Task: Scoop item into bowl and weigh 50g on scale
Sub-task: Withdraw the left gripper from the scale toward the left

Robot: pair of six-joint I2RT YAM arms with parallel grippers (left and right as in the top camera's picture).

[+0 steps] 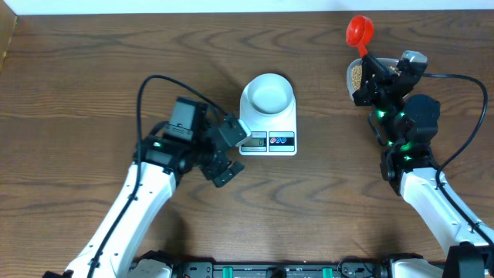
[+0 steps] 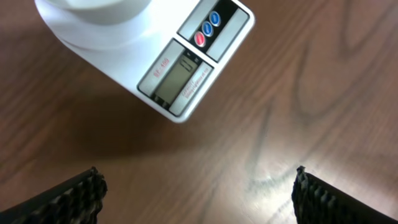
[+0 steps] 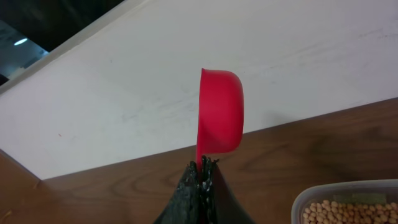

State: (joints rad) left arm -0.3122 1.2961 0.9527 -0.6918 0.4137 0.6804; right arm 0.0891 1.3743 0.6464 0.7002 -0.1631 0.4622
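The table (image 1: 93, 46) carries everything. Just ahead of the left claw (image 2: 199, 193) sits the scale (image 2: 118, 62), with its display facing that claw. The digits cannot be read from here. The left claw is spread wide and holds nothing, its tips well above bare wood. The bowl (image 1: 289, 96) stands on the scale and looks empty, so by my reading no weighing has begun.

Well apart to the right, the right claw (image 3: 202, 180) is pinched tight on the handle of the red scoop (image 3: 219, 112). The scoop rises straight beyond the claw tips, turned edge-on. No beans show in it. The tub (image 3: 348, 190) lies just below and to the right of those tips, and the beans (image 3: 351, 211) sit inside it.

The step in hand appears to be loading the scoop.

1. Bring the right claw down and to its right until the scoop mouth is over the tub, clear of the rim.
2. Roll the wrist so the mouth leads into the beans. Entering edge-on would only push them aside.
3. Take a modest load. Round beans roll off a heaped scoop.
4. Level the scoop before lifting, and carry it slowly toward the bowl, to the left of the claw.
5. Tip gradually over the bowl's centre without touching it, since contact would disturb the reading.
6. Keep the left claw off the scale.
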